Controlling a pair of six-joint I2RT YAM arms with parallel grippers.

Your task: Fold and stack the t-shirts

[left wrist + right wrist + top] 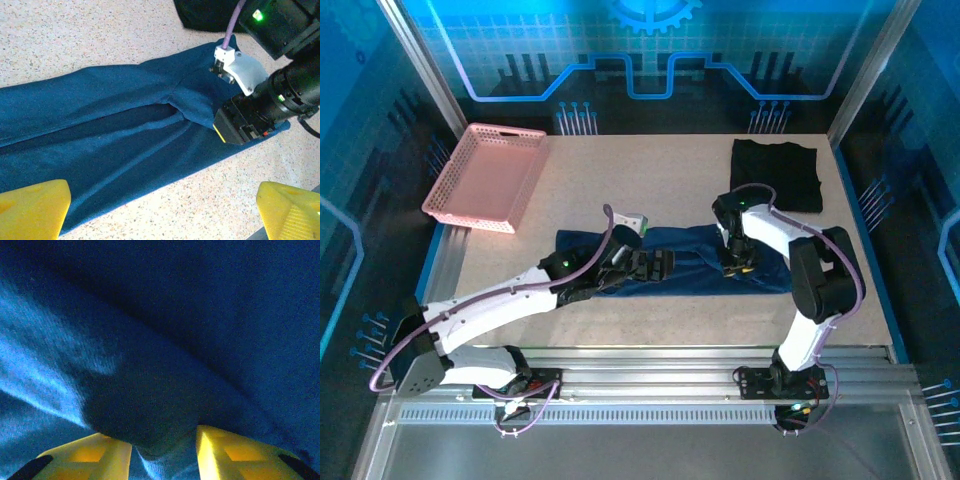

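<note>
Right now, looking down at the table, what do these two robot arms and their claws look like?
The left arm and right arm are both white shells with black joints. A thin purple cable loops along each, and small green lights glow near the wrists. The left gripper and right gripper each end in two chunky yellow fingers with wedge-shaped tips.

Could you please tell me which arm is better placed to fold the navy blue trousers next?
Right, probably: the right gripper has a fold of the navy blue cloth trousers between its jaws, while the left gripper hovers open above them.
</note>
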